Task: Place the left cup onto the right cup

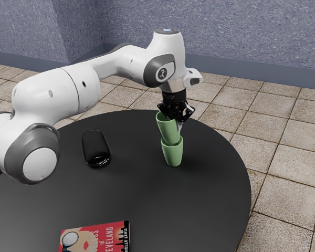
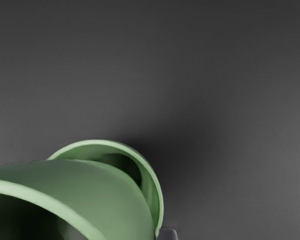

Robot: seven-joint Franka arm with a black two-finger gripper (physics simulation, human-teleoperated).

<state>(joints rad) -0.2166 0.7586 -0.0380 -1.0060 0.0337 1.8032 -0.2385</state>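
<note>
Two green cups stand stacked on the round black table (image 1: 199, 210). The upper cup (image 1: 168, 129) sits tilted in the mouth of the lower cup (image 1: 172, 152), which stands upright on the table. My black gripper (image 1: 174, 116) is at the upper cup's rim, fingers closed on its wall. In the wrist view the upper cup (image 2: 75, 195) is large just under my hand, and the lower cup's rim (image 2: 150, 180) curves out from behind it.
A black oblong case (image 1: 95, 148) lies on the table toward the exterior view's left of the cups. A red book (image 1: 95, 238) lies at the table's near edge. Tiled floor (image 1: 289, 147) surrounds the table.
</note>
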